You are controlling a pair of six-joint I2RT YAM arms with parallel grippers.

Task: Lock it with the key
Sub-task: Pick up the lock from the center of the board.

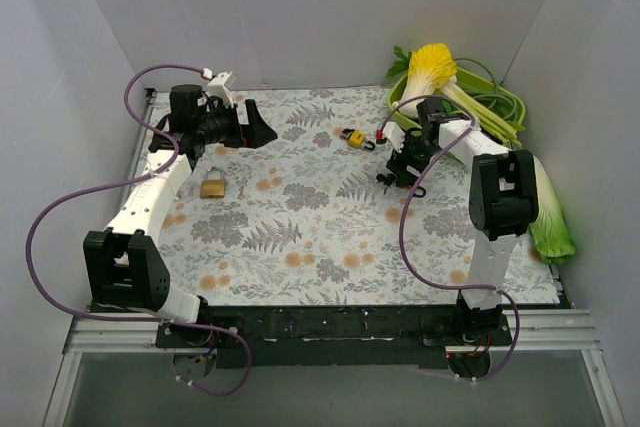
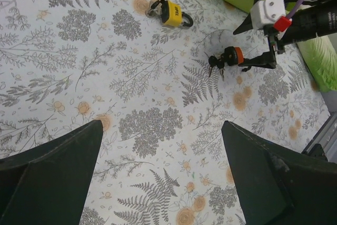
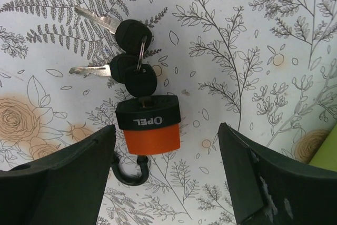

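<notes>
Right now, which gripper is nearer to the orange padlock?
Right. The right gripper hangs open directly above the orange padlock, straddling it; the left gripper is away across the mat, at its far left side.

Top cam looks down over the whole mat (image 1: 300, 237) from behind. Right wrist cam's close over the lock (image 3: 151, 130) between its fingers (image 3: 52, 183); left wrist cam shares it, farther off.

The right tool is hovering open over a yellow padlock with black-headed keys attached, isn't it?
Not quite. The padlock under the open right tool is orange with a black top, not yellow; the right wrist view shows it. The black-headed keys are attached, as you said.
</notes>
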